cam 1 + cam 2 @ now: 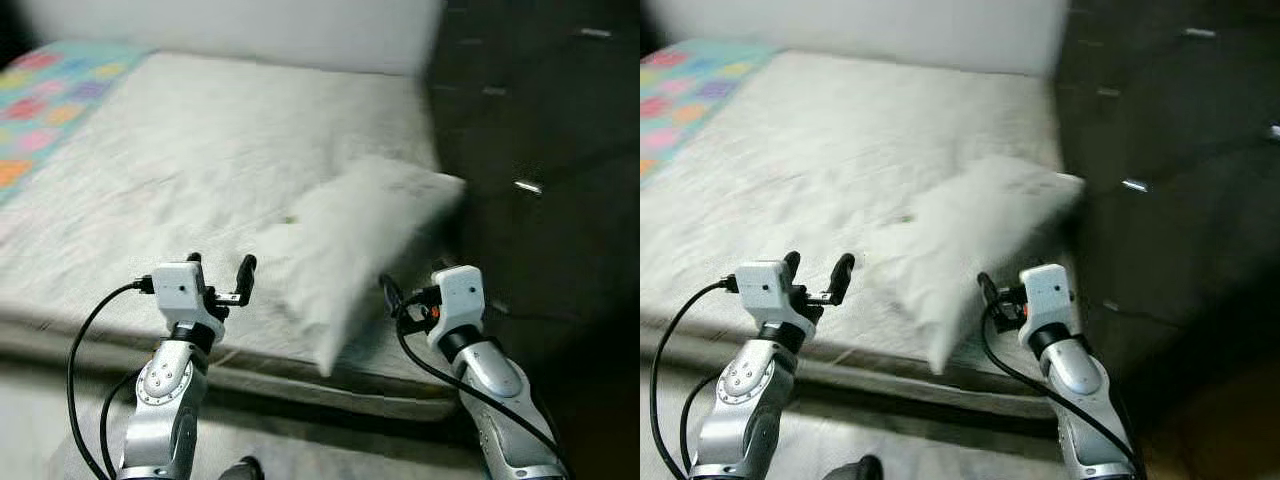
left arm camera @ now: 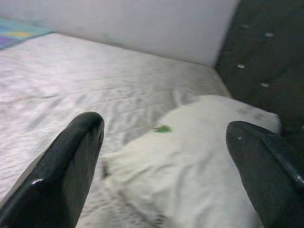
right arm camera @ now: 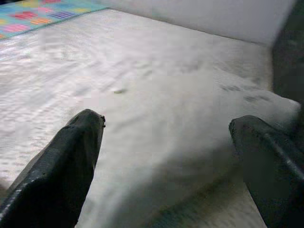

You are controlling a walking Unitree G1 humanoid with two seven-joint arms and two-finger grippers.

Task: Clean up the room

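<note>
White pillow at bed's front right corner: soft, light, floppy. You've both grippers, left & right, wide open — pinch opposite edges.

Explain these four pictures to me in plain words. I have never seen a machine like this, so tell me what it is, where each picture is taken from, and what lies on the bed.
This is a walking robot with two silver arms, each ending in two long black fingers. The top two pictures come from cameras in its head, looking down over its own arms. The other two come from cameras on each wrist, looking out between that arm's fingers.

It stands at the edge of a bed with a pale sheet. A white pillow lies near the bed's right corner, partly over the edge. A colourful patterned blanket lies at the far left, and a dark panel stands on the right.

The left gripper and right gripper are raised towards the pillow, one on each side. Both sets of jaws are open and hold nothing.
</note>
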